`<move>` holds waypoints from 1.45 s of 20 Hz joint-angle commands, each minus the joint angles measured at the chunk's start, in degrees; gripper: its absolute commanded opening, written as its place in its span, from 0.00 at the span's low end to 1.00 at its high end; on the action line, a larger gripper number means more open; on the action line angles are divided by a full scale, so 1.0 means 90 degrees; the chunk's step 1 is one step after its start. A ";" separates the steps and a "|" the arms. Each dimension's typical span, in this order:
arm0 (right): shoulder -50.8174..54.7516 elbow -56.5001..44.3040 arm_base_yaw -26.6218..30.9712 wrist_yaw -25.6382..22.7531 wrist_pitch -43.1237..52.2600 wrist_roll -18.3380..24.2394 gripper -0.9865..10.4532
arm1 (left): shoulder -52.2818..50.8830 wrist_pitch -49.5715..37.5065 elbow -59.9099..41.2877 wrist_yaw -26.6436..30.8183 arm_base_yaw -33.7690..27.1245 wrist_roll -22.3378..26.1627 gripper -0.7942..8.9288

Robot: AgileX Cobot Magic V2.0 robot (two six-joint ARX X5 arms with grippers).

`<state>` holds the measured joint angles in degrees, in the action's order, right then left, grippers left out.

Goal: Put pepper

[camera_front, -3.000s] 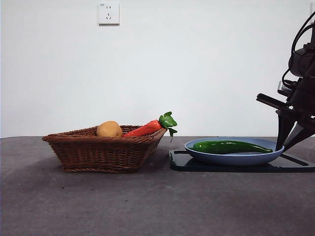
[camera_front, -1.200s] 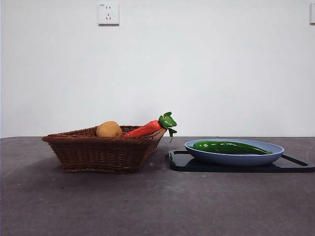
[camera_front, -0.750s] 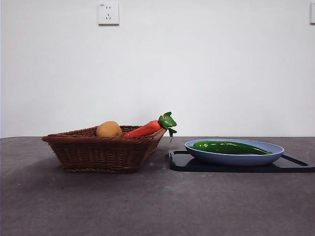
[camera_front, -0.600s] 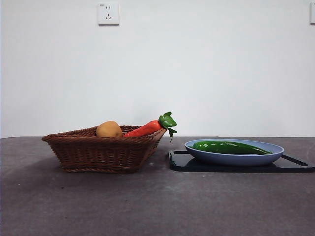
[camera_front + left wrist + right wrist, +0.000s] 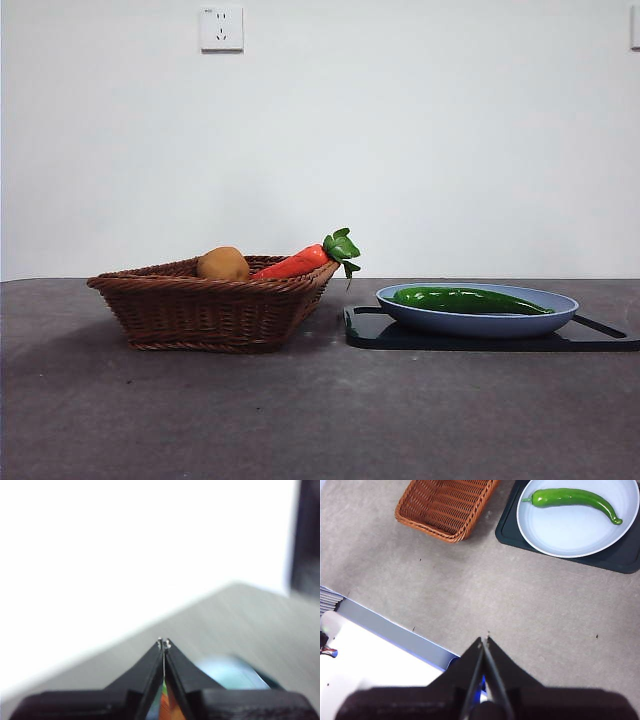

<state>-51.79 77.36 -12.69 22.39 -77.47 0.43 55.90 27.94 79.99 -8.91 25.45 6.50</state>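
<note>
You see the pepper (image 5: 470, 299) lying lengthwise in the blue plate (image 5: 480, 321), which sits on a dark tray (image 5: 400, 335) on the bench (image 5: 320, 420), just beside the basket (image 5: 210, 305) holding a carrot (image 5: 295, 263) and a potato (image 5: 223, 263). Your right hand (image 5: 485, 641) hangs high above the bench, pressed together and empty; your left hand (image 5: 164, 643) is likewise closed. The placing looks done; next you need only keep both arms clear.
</note>
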 commanded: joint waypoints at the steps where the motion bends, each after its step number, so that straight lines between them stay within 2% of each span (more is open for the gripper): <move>1: -0.0034 0.0114 -0.0015 -0.0005 -0.0066 -0.0039 0.10 | -0.0600 -0.0767 -0.0597 -0.0219 -0.0758 0.0121 0.09; 4: -0.0036 0.0114 -0.0015 -0.0005 -0.0066 -0.0039 0.10 | -0.1812 -0.1950 -0.2149 -0.0165 -0.1734 0.0119 0.09; 6: -0.0034 0.0114 -0.0015 -0.0005 -0.0066 -0.0039 0.10 | -0.2611 -0.2455 -0.3201 0.0117 -0.2246 0.0119 0.09; 8: -0.0034 0.0114 -0.0015 -0.0005 -0.0066 -0.0036 0.10 | -0.3373 -0.2676 -0.4197 0.0624 -0.2594 0.0117 0.09; 10: -0.0036 0.0114 -0.0015 -0.0005 -0.0066 -0.0039 0.10 | -0.4007 -0.2676 -0.5020 0.0724 -0.2805 0.0010 0.09; 14: -0.0034 0.0114 -0.0015 -0.0005 -0.0066 -0.0039 0.10 | -0.4962 -0.2676 -0.6373 0.0690 -0.3055 -0.0401 0.09; 19: -0.0034 0.0114 -0.0015 -0.0002 -0.0066 -0.0039 0.10 | -0.5615 -0.2674 -0.7575 0.0648 -0.3174 -0.0928 0.09; 29: -0.0036 0.0114 -0.0015 -0.0005 -0.0066 -0.0039 0.10 | -0.6052 -0.2669 -0.8774 0.0651 -0.3172 -0.1141 0.09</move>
<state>-51.79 77.36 -12.69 22.37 -77.49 0.43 1.74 4.51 1.30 -2.74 -2.90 -3.22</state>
